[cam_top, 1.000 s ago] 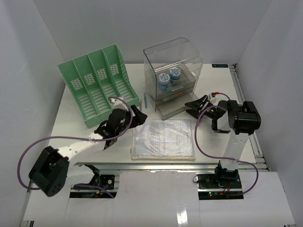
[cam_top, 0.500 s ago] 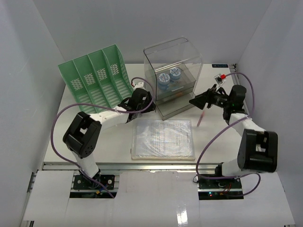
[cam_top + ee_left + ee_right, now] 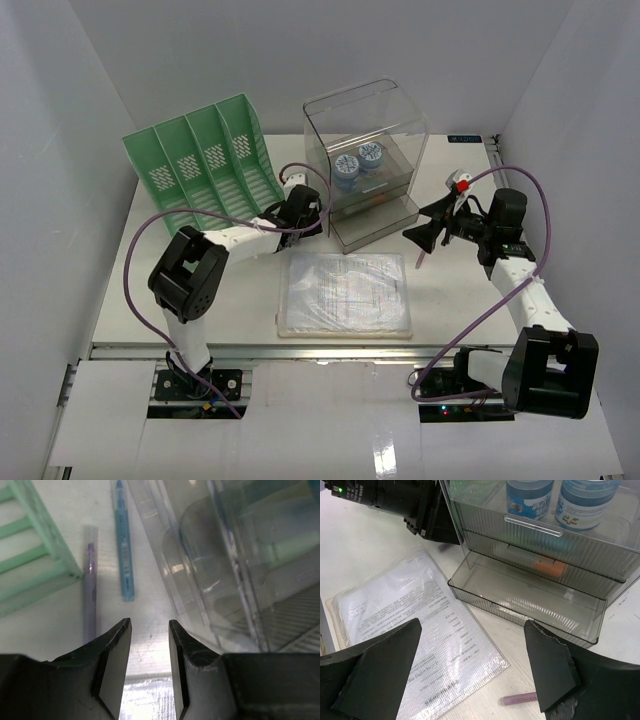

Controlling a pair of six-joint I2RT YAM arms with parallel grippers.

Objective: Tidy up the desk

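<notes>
The white desk (image 3: 150,290) holds a green file rack (image 3: 200,180), a clear drawer box (image 3: 365,160) and a document sleeve (image 3: 345,293). My left gripper (image 3: 312,218) is low between rack and box, open a little and empty (image 3: 149,625). Just ahead of it lie a blue pen (image 3: 124,555) and a purple pen (image 3: 90,585). My right gripper (image 3: 425,232) hovers wide open and empty (image 3: 472,625) in front of the box's pulled-out bottom drawer (image 3: 530,595). A pink pen (image 3: 520,698) lies below it, also in the top view (image 3: 420,255).
Two blue-lidded bottles (image 3: 530,495) stand on the box's upper shelf, and something orange (image 3: 550,566) lies in a drawer. A metal rail (image 3: 300,348) runs along the desk's front edge. White walls close in the left, back and right.
My left arm has stretched out from beside the sleeve into the gap between rack and box. My right arm has unfolded towards the right; its gripper stays near the open drawer. The pink pen shows.
</notes>
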